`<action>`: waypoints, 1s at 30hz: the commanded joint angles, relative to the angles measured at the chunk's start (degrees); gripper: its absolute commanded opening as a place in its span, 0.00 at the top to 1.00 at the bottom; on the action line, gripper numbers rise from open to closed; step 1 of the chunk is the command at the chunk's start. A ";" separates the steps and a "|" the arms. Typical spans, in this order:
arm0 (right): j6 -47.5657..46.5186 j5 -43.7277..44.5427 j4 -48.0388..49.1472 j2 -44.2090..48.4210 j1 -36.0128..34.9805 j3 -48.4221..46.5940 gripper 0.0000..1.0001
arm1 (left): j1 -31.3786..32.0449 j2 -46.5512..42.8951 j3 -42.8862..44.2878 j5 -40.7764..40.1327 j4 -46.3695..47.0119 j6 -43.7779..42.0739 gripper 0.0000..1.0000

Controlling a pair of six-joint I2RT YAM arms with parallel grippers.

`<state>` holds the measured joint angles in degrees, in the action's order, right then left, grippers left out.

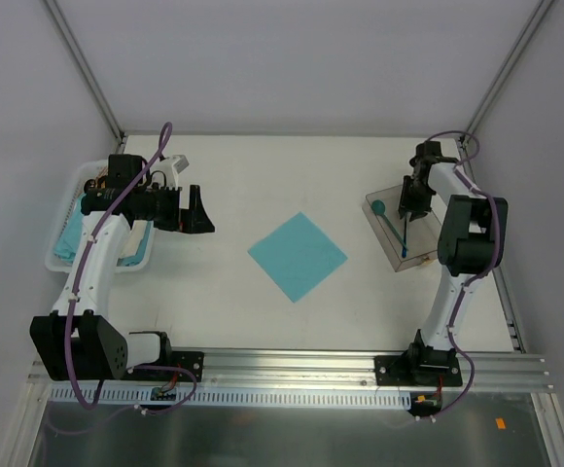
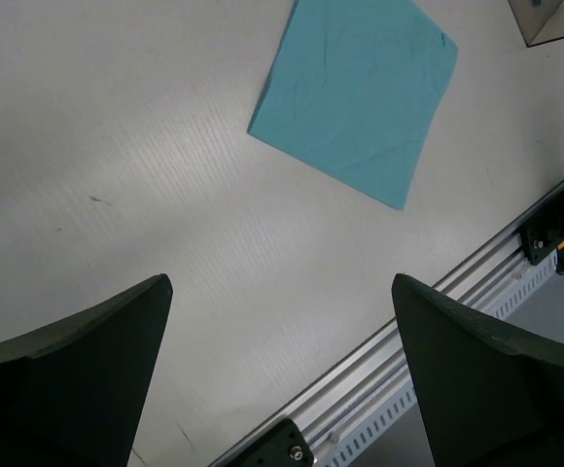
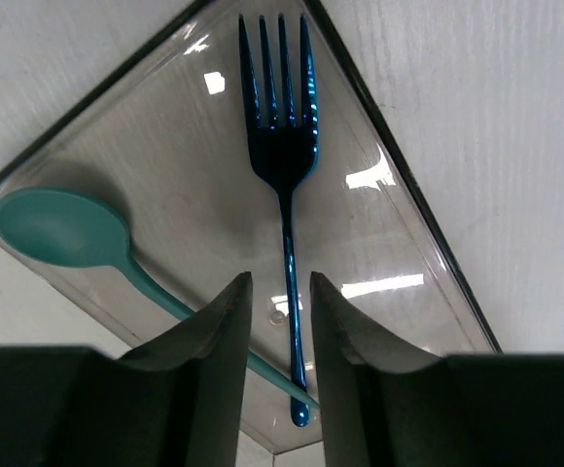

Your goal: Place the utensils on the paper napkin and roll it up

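The teal-blue paper napkin lies flat on the white table, turned like a diamond; it also shows in the left wrist view. A dark blue fork and a teal spoon lie in a clear plastic tray at the right. My right gripper hovers low over the tray, jaws a narrow gap apart astride the fork's handle, not pinching it. My left gripper is wide open and empty above the table, left of the napkin, fingers well apart.
A white basket with teal napkin bundles stands at the far left behind the left arm. A metal rail runs along the near table edge, also in the left wrist view. Grey walls enclose the table.
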<state>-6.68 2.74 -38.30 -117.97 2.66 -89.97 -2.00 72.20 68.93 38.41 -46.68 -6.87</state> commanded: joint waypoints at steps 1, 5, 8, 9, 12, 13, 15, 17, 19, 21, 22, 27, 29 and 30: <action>1.05 -0.81 1.39 -1.64 0.07 -0.55 0.69 | -0.64 -0.75 -0.11 -0.79 -0.96 -1.04 0.01; 0.26 -0.11 2.01 -2.43 -0.46 -0.73 0.85 | -0.64 0.13 0.24 -1.67 -0.87 -0.77 0.01; 0.26 0.42 1.83 -2.96 -0.55 -0.90 0.84 | -0.64 0.57 0.86 -1.59 -0.96 -0.86 0.01; 0.35 0.51 1.92 -2.96 -0.55 -0.90 0.84 | -0.64 0.57 1.03 -1.67 -1.05 -0.69 0.01; 0.26 0.86 1.83 -2.96 -0.63 -0.99 0.87 | -0.64 0.92 1.74 -1.94 -1.22 -0.60 0.01; 0.17 0.69 1.48 -2.79 -0.63 -0.91 0.91 | -0.64 1.18 1.83 -1.94 -1.31 -0.68 0.01; 0.17 0.68 1.22 -1.39 -0.72 -0.64 1.00 | -0.64 1.27 2.09 -1.76 -1.31 -0.77 0.01; 0.17 0.25 1.74 0.54 -0.90 0.32 1.00 | -0.64 1.71 2.35 -1.50 -1.31 -0.77 0.01; -0.79 0.51 1.74 3.78 -1.60 0.59 1.00 | -0.64 2.15 2.79 -1.59 -1.31 -0.68 0.01; -2.45 1.21 1.74 6.25 -2.21 0.85 1.00 | -0.64 2.15 3.23 -1.67 -1.31 -0.86 0.01; -2.90 2.00 2.00 9.05 -2.48 1.11 1.00 | -0.64 1.80 3.32 -1.76 -1.31 -0.95 0.01; -4.48 5.96 4.11 17.59 -4.33 4.00 1.00 | -0.64 0.66 3.23 -1.67 -1.31 -1.39 0.01; -4.22 6.13 7.00 21.70 -4.33 5.77 1.00 | -0.64 0.39 3.23 -2.72 -1.40 -1.30 0.01; -4.13 5.96 8.15 23.12 -4.33 7.69 1.00 | -0.64 0.39 3.41 -3.08 -1.40 -1.04 0.01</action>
<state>-9.80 6.26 -34.26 -102.06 -1.78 -84.75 -2.00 74.32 70.26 36.67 -47.09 -7.05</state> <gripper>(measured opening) 0.019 0.988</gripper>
